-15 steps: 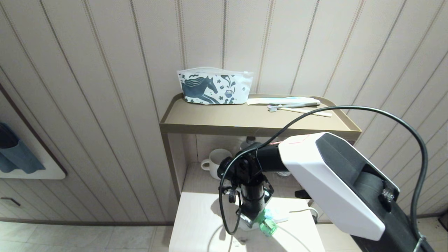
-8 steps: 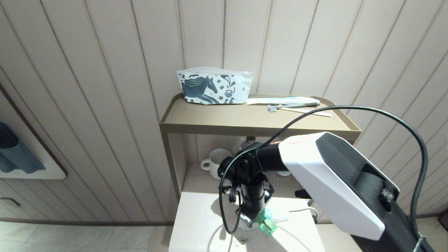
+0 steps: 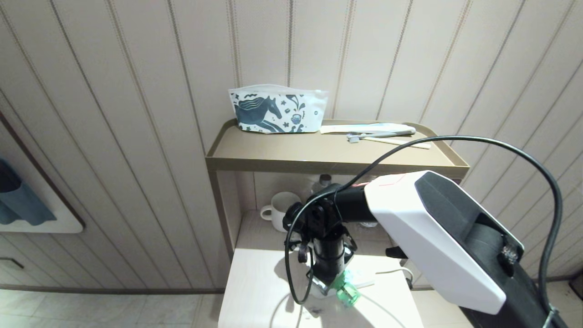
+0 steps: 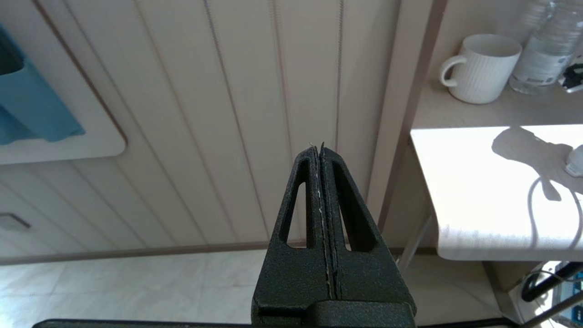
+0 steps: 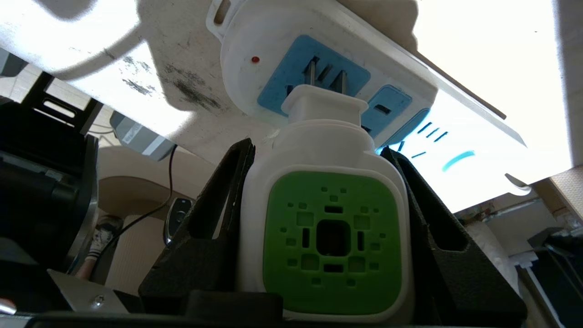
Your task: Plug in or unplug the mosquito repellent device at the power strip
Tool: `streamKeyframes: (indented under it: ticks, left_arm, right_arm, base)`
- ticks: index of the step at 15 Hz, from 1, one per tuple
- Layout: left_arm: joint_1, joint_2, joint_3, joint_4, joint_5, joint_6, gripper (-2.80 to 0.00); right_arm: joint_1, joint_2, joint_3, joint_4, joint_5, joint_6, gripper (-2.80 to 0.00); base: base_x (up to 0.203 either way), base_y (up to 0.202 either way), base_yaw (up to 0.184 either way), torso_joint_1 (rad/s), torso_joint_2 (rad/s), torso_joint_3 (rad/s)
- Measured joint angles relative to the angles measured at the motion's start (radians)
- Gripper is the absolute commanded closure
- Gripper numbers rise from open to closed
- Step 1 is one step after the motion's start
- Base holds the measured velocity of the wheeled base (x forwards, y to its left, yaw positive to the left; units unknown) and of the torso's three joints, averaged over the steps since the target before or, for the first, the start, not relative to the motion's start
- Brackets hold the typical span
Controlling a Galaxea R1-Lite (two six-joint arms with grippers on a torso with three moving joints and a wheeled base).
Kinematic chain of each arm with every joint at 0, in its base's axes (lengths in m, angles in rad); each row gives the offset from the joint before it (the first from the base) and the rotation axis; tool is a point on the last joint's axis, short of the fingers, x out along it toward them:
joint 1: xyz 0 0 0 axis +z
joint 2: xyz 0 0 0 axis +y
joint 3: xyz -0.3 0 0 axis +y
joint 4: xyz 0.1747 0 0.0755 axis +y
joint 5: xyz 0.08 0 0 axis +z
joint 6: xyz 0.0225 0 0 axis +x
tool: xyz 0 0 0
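Right wrist view has my right claw [image 5: 325,218] pinching the mosquito repellent device [image 5: 330,237] by both sides of its white-and-green head. Its two prongs sit at the slots of the end blue socket on the power strip [image 5: 328,77], metal showing, so not seated. The strip lies on the pale table [image 3: 259,291]. My worry: prongs tilted against the slots could bind, or the light strip could just lift or slide with the plug, nothing's pinning it down. Head view only catches the green bottle [image 3: 347,290] poking out under my wrist, socket hidden. My left claw [image 4: 321,182] hangs off to the side, pressed together.
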Motion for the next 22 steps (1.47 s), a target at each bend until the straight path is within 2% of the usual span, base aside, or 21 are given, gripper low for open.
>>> streamKeyframes:
  ticks: [9, 18, 22]
  left_arm:
    - [0.0, 0.0, 0.0, 0.0, 0.0, 0.0, 0.0]
    - [0.001, 0.0, 0.0, 0.0, 0.0, 0.0, 0.0]
    - [0.001, 0.0, 0.0, 0.0, 0.0, 0.0, 0.0]
  right_arm:
    - [0.0, 0.003, -0.001, -0.006, -0.001, 0.003, 0.0]
    - [0.012, -0.002, -0.001, -0.059, 0.001, 0.033, 0.0]
    - [0.014, -0.035, 0.0, -0.103, 0.06, 0.054, 0.0]
  base:
    - [-0.001, 0.008, -0.161, -0.028, 0.07, 0.035]
    - [0.0, 0.0, 0.0, 0.0, 0.0, 0.0]
    - [0.0, 0.0, 0.0, 0.0, 0.0, 0.0]
